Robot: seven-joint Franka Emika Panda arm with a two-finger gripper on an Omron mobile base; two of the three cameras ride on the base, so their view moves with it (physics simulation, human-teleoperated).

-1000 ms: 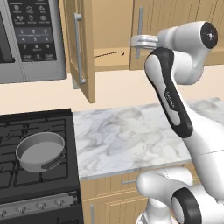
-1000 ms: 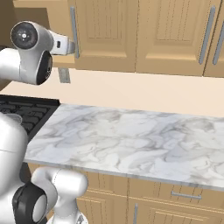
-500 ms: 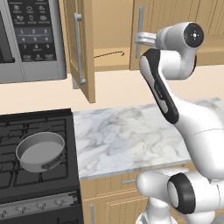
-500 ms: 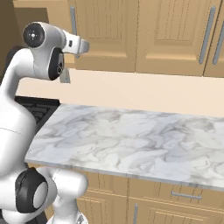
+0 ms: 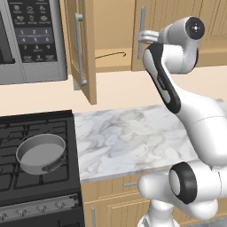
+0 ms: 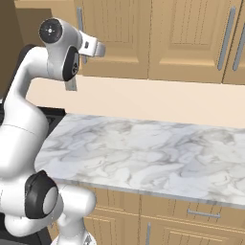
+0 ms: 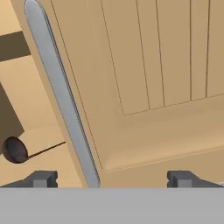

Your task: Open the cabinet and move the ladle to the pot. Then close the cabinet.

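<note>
Gripper [image 7: 111, 179] spread wide, holding nothing, fingertips [image 7: 41, 178] just off the right door of the cabinet [image 5: 173, 26], straddling that door's silver bar handle [image 7: 61, 96]. Right door shut; left door [image 5: 84, 48] swung out, so the shelf is reachable on that side. Ladle [image 5: 111, 55] lies flat on the shelf left of the handle, small bowl [image 7: 14, 149] toward the camera in the hand view. Likely lining up to grip the handle. Pot [image 5: 41, 154] sits on the stove [image 5: 26, 186] well below-left of the handle, empty.
</note>
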